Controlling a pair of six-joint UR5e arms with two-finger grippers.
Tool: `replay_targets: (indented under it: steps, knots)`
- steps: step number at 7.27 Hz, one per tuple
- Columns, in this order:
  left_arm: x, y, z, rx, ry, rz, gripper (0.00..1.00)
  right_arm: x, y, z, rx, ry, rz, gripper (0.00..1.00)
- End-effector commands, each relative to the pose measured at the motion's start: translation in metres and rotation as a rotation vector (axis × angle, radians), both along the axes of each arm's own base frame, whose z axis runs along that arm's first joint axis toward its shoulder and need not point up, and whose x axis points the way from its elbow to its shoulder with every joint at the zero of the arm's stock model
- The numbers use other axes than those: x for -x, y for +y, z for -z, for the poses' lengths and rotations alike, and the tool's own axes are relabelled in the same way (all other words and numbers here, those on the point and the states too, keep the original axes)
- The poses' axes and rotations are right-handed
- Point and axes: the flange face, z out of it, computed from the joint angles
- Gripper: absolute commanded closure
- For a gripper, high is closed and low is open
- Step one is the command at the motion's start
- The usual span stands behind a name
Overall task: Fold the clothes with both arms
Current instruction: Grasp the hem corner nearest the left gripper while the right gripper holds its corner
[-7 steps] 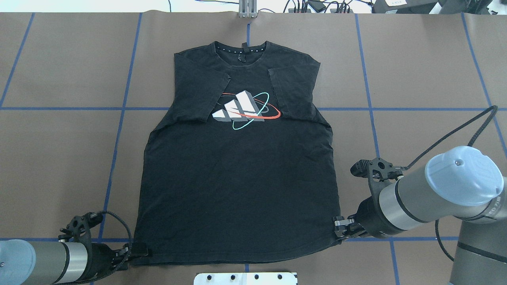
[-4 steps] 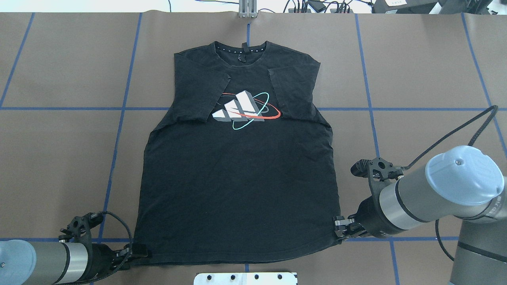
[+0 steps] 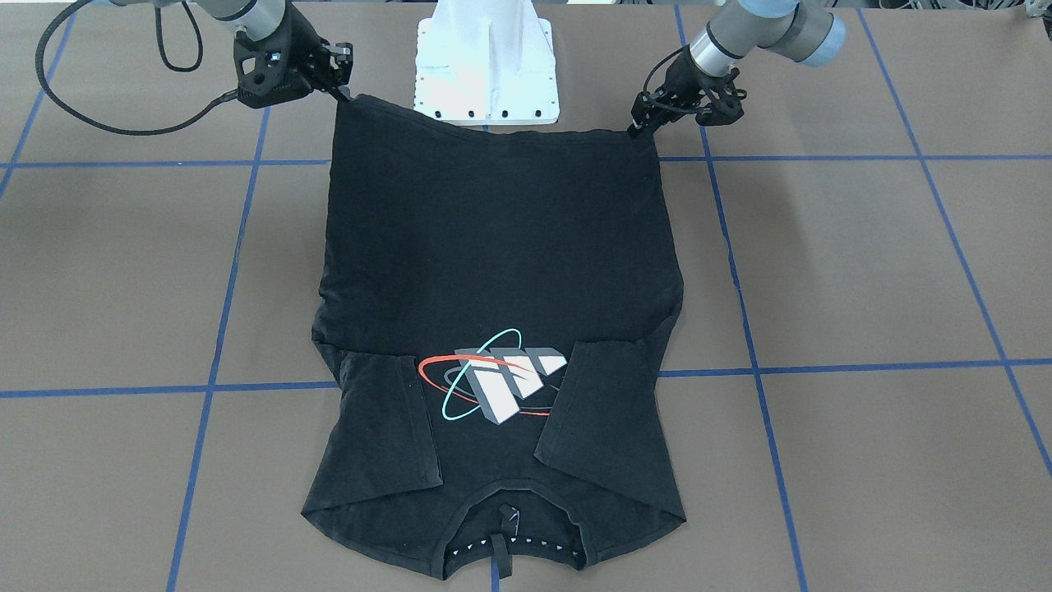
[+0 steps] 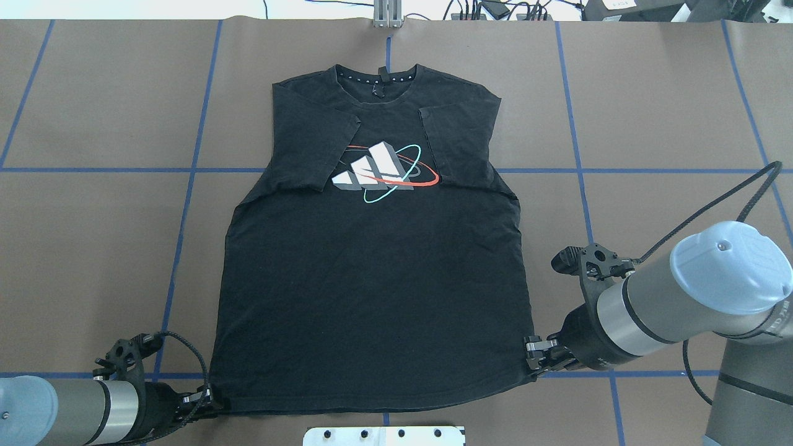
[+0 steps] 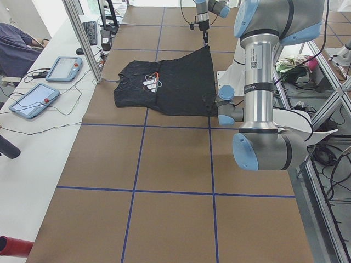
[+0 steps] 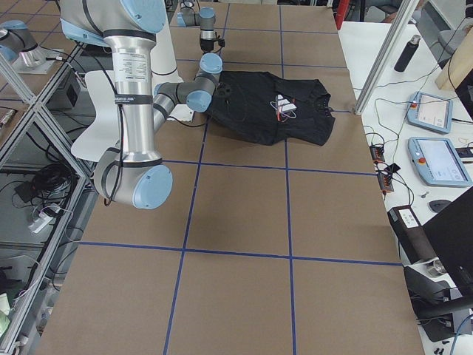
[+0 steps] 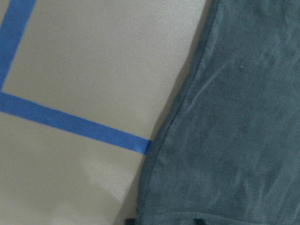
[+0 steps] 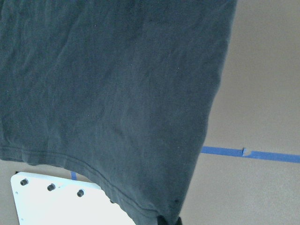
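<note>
the brown counter (image 4: 93,248) carries the black t-shirt (image 4: 372,297), print up, sleeves folded inward, collar at the far side. the left gripper (image 4: 210,402) is closing on its near left hem corner, the right gripper (image 4: 531,359) is clenched on its near right corner.

The T-shirt (image 4: 372,297) is black. Its chest print (image 4: 379,168) has white-grey blocks, a red ring and a teal ring. Under the T-shirt, the table (image 4: 93,248) is brown with blue lines (image 4: 93,170). The left arm (image 4: 74,412) and right arm (image 4: 644,313) are silver-grey with light blue caps (image 4: 731,272).
</note>
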Motion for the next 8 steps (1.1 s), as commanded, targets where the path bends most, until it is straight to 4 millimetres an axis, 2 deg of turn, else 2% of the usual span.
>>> replay_targets:
  steps: [1,3,5,6,7,8]
  knots:
    - [0.001,0.000,0.000,0.001,-0.002,-0.003,1.00,0.000,0.000,-0.001,0.001,0.001,0.000,1.00]
    - [0.009,-0.005,0.011,0.002,0.020,0.008,1.00,0.000,0.001,0.000,0.006,-0.003,0.009,1.00]
    - [0.031,-0.002,0.037,0.004,0.060,-0.015,1.00,-0.007,0.005,-0.003,0.039,-0.004,0.048,1.00]
    - [0.050,0.003,0.049,0.010,0.078,-0.037,1.00,-0.016,0.014,-0.012,0.081,0.005,0.097,1.00]
    - [0.059,0.005,0.052,0.003,0.082,-0.049,1.00,-0.028,0.019,-0.023,0.121,0.015,0.132,1.00]
    - [0.060,0.007,0.052,0.004,0.082,-0.059,1.00,-0.033,0.027,-0.029,0.170,0.021,0.182,1.00]
